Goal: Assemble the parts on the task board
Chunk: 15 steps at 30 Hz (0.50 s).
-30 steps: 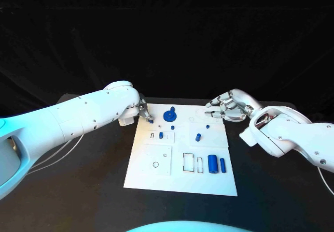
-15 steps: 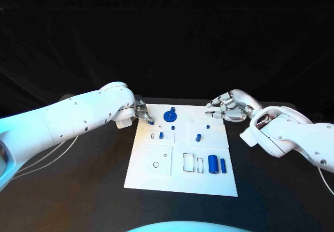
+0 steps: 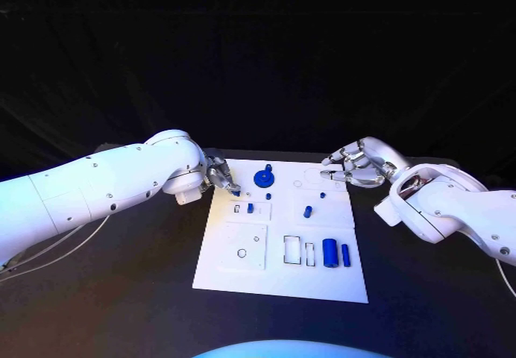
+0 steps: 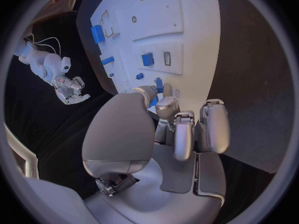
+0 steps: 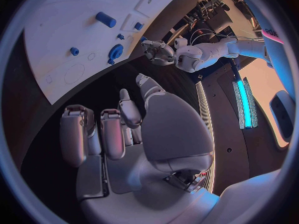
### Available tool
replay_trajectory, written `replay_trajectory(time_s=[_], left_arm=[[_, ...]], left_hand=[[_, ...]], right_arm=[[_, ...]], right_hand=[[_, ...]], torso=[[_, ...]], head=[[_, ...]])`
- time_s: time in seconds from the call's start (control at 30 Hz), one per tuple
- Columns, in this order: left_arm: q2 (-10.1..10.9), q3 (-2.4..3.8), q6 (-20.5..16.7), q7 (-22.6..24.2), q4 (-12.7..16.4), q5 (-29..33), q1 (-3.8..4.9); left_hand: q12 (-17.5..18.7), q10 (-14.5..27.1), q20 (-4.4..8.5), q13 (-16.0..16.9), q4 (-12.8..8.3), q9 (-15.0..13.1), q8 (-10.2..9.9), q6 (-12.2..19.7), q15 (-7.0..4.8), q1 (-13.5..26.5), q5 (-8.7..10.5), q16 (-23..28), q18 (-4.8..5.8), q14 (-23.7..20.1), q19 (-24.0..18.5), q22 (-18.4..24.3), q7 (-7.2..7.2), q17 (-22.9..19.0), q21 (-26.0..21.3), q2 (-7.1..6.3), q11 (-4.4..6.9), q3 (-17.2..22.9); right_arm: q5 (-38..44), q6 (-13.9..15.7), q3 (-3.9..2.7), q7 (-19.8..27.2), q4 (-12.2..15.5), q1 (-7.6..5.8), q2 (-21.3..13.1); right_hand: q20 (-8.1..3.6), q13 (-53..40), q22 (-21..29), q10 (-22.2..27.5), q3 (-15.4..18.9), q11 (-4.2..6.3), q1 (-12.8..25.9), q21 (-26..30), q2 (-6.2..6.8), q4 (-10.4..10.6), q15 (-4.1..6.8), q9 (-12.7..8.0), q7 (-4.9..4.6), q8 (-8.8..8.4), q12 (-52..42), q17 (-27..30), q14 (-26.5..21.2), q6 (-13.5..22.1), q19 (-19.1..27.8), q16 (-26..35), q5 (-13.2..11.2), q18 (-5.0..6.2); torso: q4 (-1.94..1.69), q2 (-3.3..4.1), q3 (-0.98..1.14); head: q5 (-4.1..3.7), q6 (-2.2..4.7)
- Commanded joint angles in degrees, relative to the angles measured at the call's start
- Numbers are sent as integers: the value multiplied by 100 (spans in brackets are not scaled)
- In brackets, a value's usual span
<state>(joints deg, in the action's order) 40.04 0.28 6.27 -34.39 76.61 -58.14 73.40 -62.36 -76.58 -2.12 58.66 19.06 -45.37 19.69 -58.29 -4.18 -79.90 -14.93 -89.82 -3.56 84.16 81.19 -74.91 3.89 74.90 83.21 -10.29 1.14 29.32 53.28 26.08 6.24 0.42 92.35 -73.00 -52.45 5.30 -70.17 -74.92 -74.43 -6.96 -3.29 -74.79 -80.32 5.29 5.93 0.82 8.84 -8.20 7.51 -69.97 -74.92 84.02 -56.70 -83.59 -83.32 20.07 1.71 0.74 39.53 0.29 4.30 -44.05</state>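
The task board [image 3: 282, 257] is viewed from above by the head camera, tilted down over the black surface [image 3: 129, 298]. The left robot hand [image 4: 177, 129] is seen from close behind by its wrist camera, facing the board's far end. The right robot hand [image 5: 118, 129] is framed likewise. The board is shared by all three views.
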Motion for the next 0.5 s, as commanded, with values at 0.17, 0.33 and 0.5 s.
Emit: replay_trajectory(time_s=[0.17,0.33,0.5], left_arm=[[157,-2,-577,117,381,-325,-160],[193,-4,-685,8,491,-487,-267],[180,-6,-751,-90,513,-570,-360]], left_hand=[[-67,-87,18,47,-1052,-11,50,-138,-12,9,-35,-18,64,584,66,-319,-72,1510,57,-91,9,1125],[-101,-128,25,81,-1070,-14,58,-166,-20,29,-35,-18,69,584,83,-343,-80,1510,71,-131,17,1192],[-119,-147,29,97,-1074,-14,61,-178,-24,41,-35,-18,73,584,96,-361,-84,1510,82,-142,21,1223]], right_arm=[[12,-6,0,50,12,4,-11],[12,-7,0,53,13,4,-12],[12,-8,0,57,13,4,-14]], right_hand=[[4,-2,-805,17,31,5,51,32,7,15,9,9,14,40,-3,-376,323,-42,31,37,37,99],[4,-2,-805,17,31,5,51,32,7,15,9,9,14,40,-3,-376,323,-42,31,37,37,99],[4,1,-804,18,38,5,64,35,3,27,10,10,15,40,-2,-377,324,-42,32,37,44,100]], torso=[[-5,4,-5],[-3,1,-5],[8,5,-7]], head=[[31,-18],[50,-24],[44,-22]])
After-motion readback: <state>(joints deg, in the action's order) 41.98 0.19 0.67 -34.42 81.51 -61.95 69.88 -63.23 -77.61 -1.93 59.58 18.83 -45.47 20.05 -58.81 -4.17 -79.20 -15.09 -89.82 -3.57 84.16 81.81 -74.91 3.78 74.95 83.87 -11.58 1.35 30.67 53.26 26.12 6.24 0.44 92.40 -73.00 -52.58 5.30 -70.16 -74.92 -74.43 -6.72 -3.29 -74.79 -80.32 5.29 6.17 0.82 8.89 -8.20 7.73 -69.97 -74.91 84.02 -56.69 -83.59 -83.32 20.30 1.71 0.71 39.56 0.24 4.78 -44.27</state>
